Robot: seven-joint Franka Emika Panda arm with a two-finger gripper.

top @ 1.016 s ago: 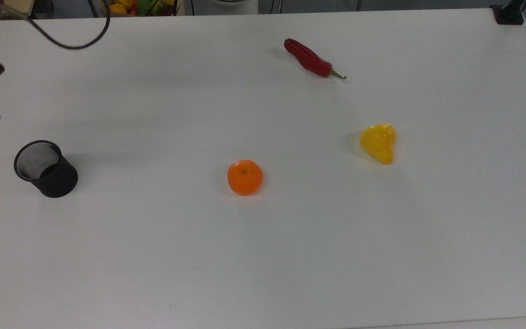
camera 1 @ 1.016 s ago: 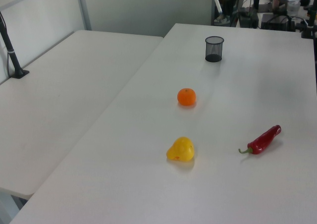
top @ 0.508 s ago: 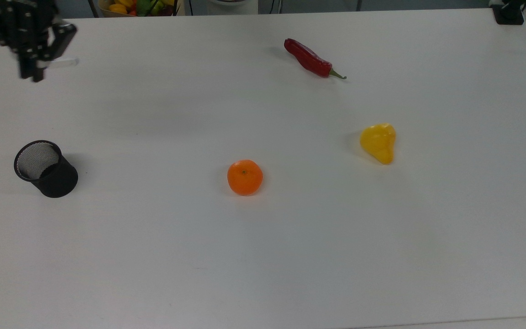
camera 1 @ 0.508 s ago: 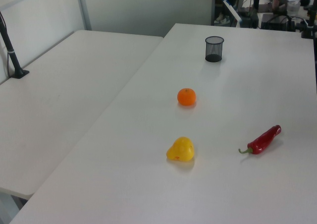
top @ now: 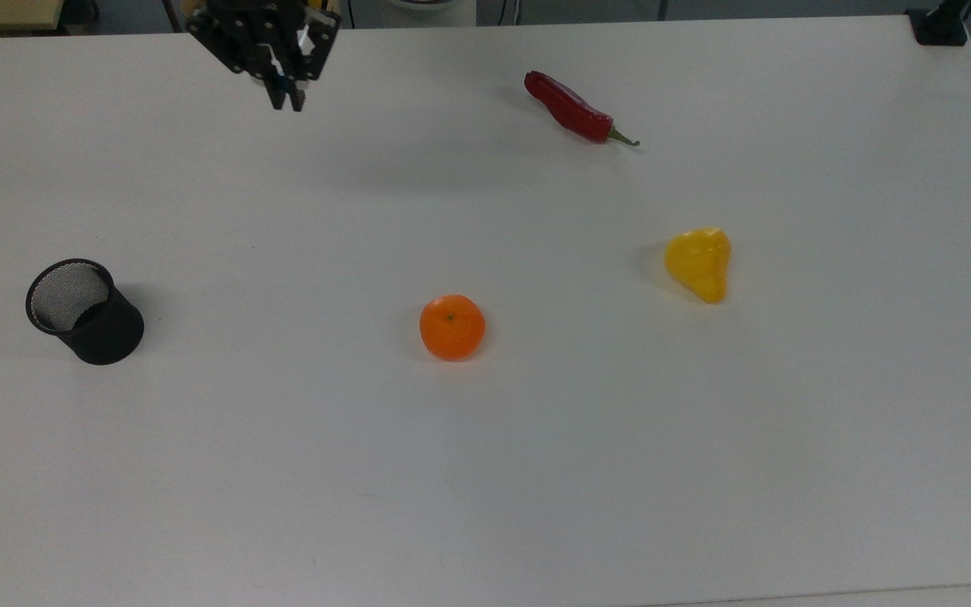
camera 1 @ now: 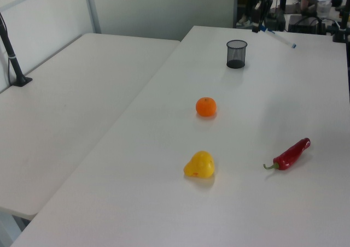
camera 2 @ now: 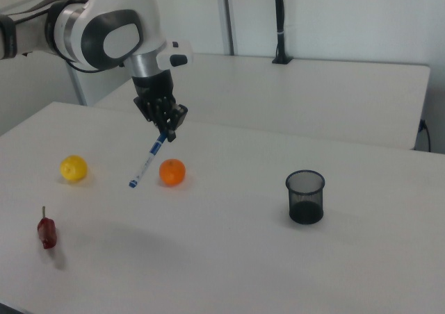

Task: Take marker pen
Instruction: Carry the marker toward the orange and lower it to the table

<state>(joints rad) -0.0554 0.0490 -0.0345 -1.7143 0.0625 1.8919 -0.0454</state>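
Observation:
My gripper (camera 2: 167, 132) hangs in the air above the white table (camera 2: 229, 258), shut on the blue upper end of the marker pen (camera 2: 146, 162). The pen's white barrel slants down from the fingers toward the right view's left, and its blue tip is clear of the table. In the left view the gripper (camera 1: 261, 25) is at the table's far end, with the marker pen (camera 1: 280, 38) sticking out to the left view's right. In the top view the gripper (top: 286, 94) is near the table's top edge, left of the middle.
A black mesh cup (top: 85, 312) stands upright at the top view's left, with nothing visible inside. An orange (top: 452, 327), a yellow pear-shaped fruit (top: 699, 263) and a red chili (top: 574, 108) lie apart on the table. A second table (camera 1: 60, 110) adjoins it.
The gripper has swung from the top view's left edge to the right along the table's far side, carrying the marker pen, which now points a different way.

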